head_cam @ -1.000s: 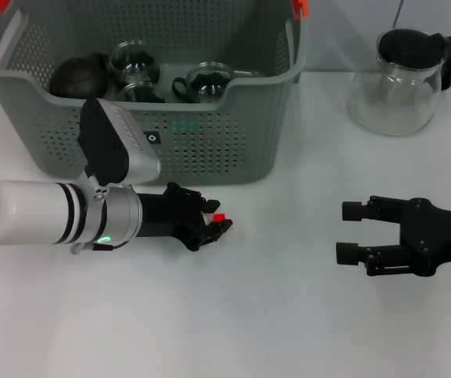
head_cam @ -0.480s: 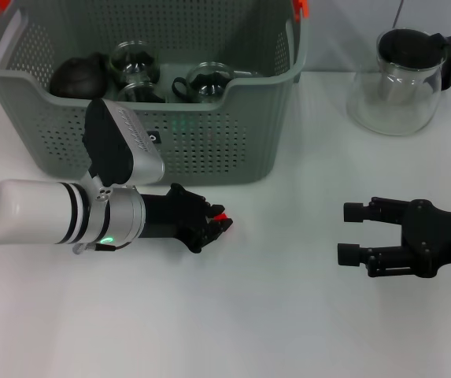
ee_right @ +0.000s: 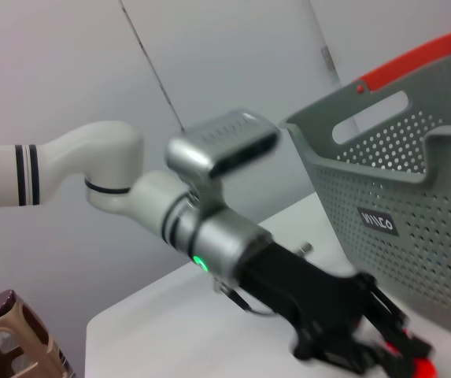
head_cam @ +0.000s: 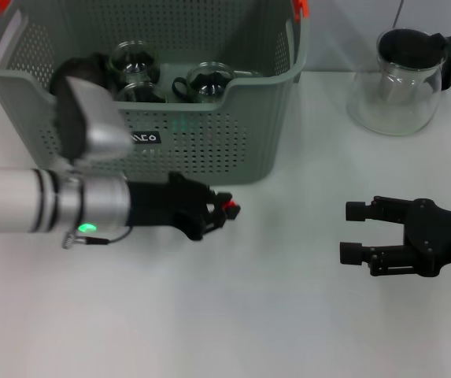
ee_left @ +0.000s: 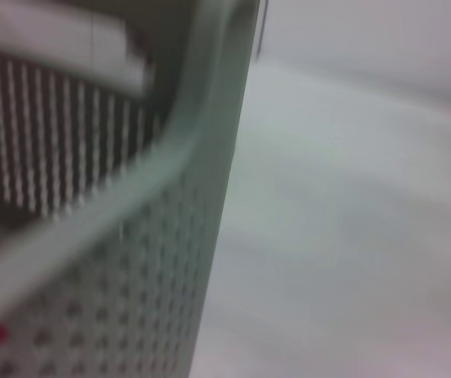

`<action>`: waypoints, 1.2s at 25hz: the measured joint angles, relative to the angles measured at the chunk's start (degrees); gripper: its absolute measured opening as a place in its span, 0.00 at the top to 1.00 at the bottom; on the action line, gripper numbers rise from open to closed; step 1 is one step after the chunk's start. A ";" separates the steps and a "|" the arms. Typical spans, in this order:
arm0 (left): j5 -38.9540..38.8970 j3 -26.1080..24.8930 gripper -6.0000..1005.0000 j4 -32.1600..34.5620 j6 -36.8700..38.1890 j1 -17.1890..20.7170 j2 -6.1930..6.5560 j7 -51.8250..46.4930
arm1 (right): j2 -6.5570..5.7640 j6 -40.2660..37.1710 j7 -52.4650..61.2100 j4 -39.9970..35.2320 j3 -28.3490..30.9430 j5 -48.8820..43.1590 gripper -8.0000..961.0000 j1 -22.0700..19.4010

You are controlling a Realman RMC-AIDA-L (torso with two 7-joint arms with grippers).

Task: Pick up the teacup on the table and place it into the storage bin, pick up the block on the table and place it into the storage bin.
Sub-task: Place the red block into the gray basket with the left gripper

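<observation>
Red block (head_cam: 230,208), mostly hidden, orientation unclear, sits clamped in the left pincer (head_cam: 219,209) before the storage bin (head_cam: 209,142); right pincer (head_cam: 354,232) gapes idle.

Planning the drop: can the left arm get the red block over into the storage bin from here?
Probably yes. The left gripper holds the red block just before the storage bin; its open top is unobstructed, though the wall needs clearing.

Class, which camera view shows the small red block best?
The head view: the block sits in the left gripper, shut on it, in front of the bin. The right wrist view shows only part of the block at the frame's edge. The left wrist view misses it.
</observation>
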 joint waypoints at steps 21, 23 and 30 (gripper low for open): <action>-8.47 -23.25 0.80 14.92 11.81 -6.19 5.94 -21.04 | -0.33 -0.47 -0.06 0.00 0.42 0.21 0.02 -0.47; -8.47 -20.99 0.80 15.38 8.30 -6.51 5.82 -21.38 | -0.29 -0.47 0.01 0.00 0.42 0.21 0.02 -0.46; -8.48 -18.36 0.59 18.30 5.55 -6.23 5.55 -21.54 | -0.26 -0.46 0.32 0.00 0.42 0.26 0.02 -0.54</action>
